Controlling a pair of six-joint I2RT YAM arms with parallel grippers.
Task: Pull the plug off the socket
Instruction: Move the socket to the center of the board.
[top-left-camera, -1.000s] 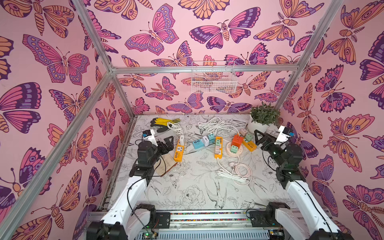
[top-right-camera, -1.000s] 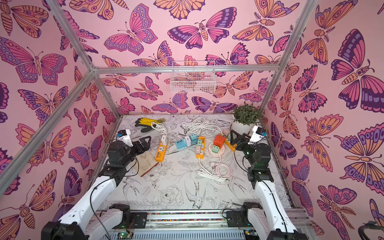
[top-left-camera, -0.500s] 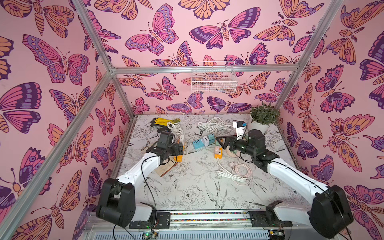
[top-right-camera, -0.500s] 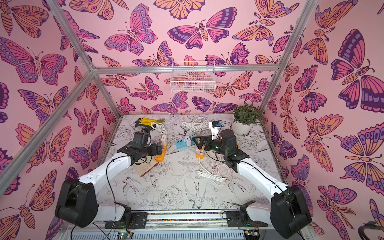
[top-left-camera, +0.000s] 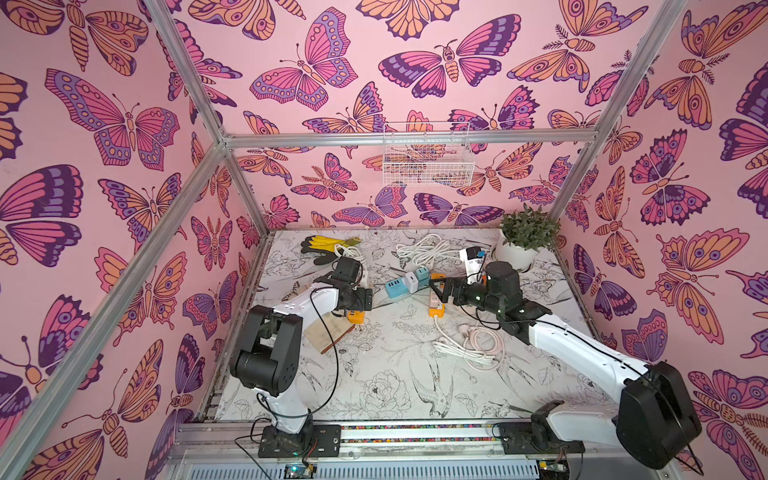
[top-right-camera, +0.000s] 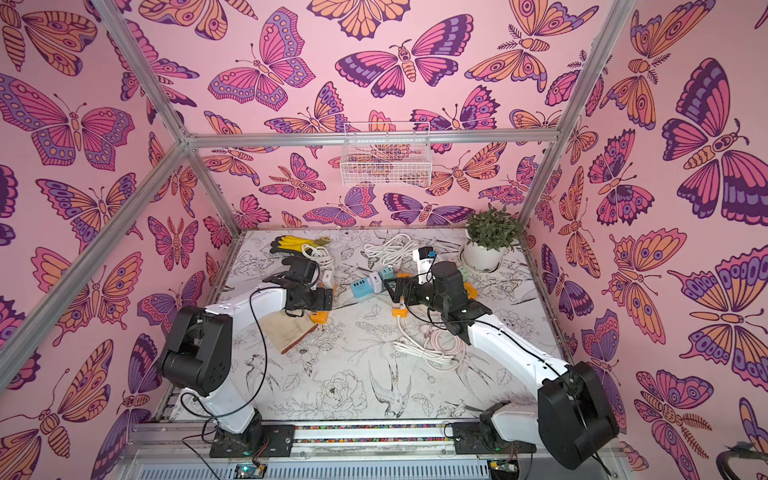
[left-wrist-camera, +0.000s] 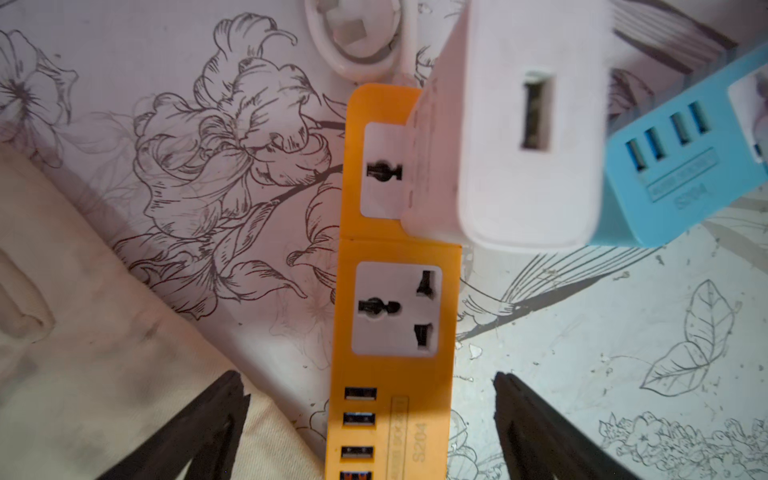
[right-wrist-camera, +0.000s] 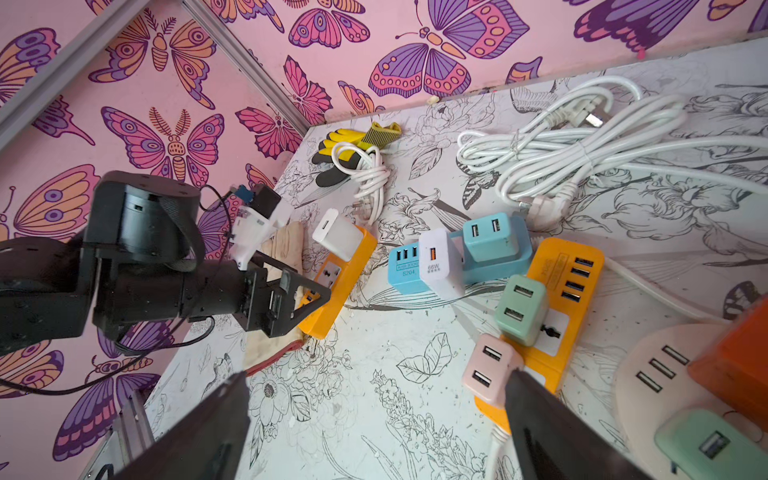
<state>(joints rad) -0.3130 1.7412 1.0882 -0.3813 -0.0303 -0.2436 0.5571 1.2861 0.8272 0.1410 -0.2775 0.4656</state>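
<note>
White hard-plastic charger (left-wrist-camera: 528, 137) sits plugged into end socket of orange strip (left-wrist-camera: 390, 257), just ahead of your left gripper (left-wrist-camera: 368, 386), jaws wide, holding nothing. Likely light, rigid, smooth; strip may lift w/ it. Pinch flat sides, low. Right gripper (right-wrist-camera: 378, 378) likewise spread, empty.

Both top views overlook the table (top-left-camera: 386, 374) (wrist cameras hover close).

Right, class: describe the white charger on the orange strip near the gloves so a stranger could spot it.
Find the yellow gloves in the far left corner, then the orange power strip lying nearest them. The white charger stands plugged into its end nearest the gloves; unlike the other white charger, printed 65W and sitting in the blue strip, it is unmarked with one port.
</note>
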